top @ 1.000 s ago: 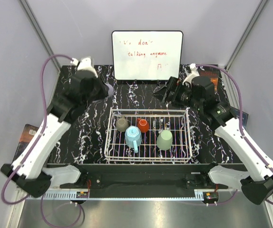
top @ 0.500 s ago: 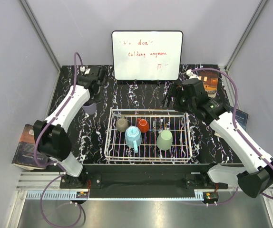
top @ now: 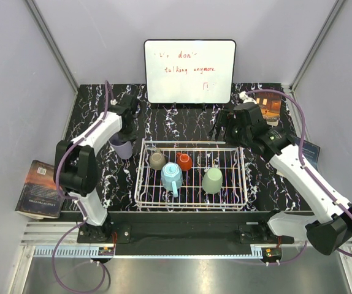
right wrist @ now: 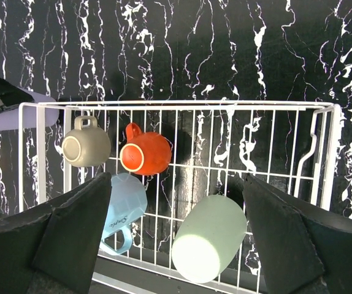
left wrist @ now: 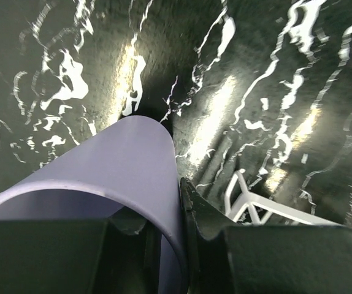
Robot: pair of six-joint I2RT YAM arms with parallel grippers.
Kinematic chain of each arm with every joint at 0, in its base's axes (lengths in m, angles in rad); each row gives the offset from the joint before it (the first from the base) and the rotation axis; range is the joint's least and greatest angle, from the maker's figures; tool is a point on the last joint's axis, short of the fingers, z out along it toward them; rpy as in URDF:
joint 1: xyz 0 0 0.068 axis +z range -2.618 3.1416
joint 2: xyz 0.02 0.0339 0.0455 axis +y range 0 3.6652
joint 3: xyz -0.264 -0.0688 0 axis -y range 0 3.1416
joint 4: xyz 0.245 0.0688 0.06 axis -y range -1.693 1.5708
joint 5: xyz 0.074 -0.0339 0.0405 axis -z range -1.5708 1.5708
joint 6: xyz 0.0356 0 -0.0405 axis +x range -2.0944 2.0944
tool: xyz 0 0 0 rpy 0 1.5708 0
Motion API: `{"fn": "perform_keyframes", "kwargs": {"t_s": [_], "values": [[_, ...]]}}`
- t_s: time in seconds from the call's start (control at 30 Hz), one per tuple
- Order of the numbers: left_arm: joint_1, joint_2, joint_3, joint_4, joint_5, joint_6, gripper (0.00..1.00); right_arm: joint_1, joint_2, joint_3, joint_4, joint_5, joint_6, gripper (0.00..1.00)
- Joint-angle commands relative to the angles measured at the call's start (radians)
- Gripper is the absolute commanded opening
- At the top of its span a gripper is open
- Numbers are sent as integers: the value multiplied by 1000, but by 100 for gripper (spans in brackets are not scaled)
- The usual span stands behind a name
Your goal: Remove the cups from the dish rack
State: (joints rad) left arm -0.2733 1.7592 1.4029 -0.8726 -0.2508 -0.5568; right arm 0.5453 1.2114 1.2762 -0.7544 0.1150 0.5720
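This is a robotics lab test cell, not a home. The black marble-patterned table is boxed in by bare pale panel walls on metal framing. Two white-and-black robot arms, the left arm and the right arm, are bolted at its near edge, and purple cables loop off them. A whiteboard with red handwriting leans at the far edge, behind a wire dish rack.

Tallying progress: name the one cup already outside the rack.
The lavender tumbler, gripped by the left gripper left of the rack; the other four sit inside it.
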Motion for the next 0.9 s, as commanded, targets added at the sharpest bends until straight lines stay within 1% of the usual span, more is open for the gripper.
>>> {"fn": "perform_keyframes", "kwargs": {"t_s": [0.0, 0.2, 0.27, 0.33, 0.37, 0.43, 0.47, 0.53, 0.57, 0.63, 0.67, 0.8, 0.87], "values": [[9, 11, -28, 66, 45, -12, 0, 2, -29, -8, -11, 14, -15, 95], [14, 14, -53, 81, 54, -12, 0, 2, -26, -11, -14, 11, -18, 95], [14, 13, -61, 78, 53, -14, 6, 1, -23, -8, -16, 9, -20, 95], [14, -6, -67, 78, 50, -17, 13, 2, -18, -3, -16, 9, -21, 95], [14, -13, -68, 80, 48, -17, 21, 2, -16, -2, -16, 8, -21, 95], [14, -49, -68, 78, 45, -11, 32, 2, -16, 3, -16, 9, -23, 95], [14, -59, -67, 77, 44, -11, 42, 2, -13, 5, -14, 11, -23, 95], [14, -98, -52, 55, 44, -12, 50, 2, -12, 8, -16, 14, -23, 95], [14, -110, -44, 46, 42, -12, 60, 2, -10, 9, -16, 14, -24, 95], [14, -156, -27, 26, 36, -11, 70, 2, -10, 11, -16, 20, -24, 95], [14, -171, -18, 18, 30, -9, 77, 2, -9, 11, -16, 20, -24, 95], [14, -233, 51, -49, 4, -12, 88, 2, -10, 8, -19, -9, -40, 95], [13, -288, 65, -62, -1, -25, 90, 4, -10, -8, -36, -55, -49, 95]]}}
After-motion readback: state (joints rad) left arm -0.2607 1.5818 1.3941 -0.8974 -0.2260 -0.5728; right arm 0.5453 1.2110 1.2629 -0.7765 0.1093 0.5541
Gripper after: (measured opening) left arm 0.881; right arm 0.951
